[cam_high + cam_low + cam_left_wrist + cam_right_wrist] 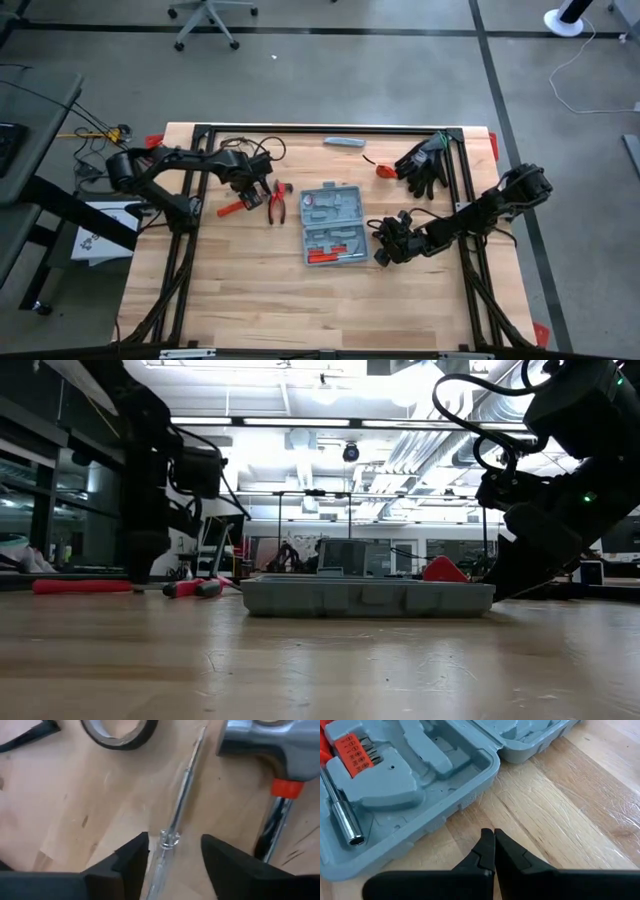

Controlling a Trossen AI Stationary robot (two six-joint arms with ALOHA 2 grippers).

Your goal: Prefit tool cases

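One tool case (331,225) lies open at the middle of the desk (250,300), beside one pair of red-handled pliers (278,203). The left gripper (172,851) hangs low, fingers spread astride one clear-handled screwdriver (181,800). The right gripper (493,837) sits just beside the case, fingers pressed together and holding nothing.

Blue-grey tool case (331,224), red-handled pliers (278,203), black gloves (424,162)

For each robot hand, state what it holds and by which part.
Nothing is held. The left hand is open astride a clear-handled screwdriver; the right hand is shut, empty, beside the tool case.
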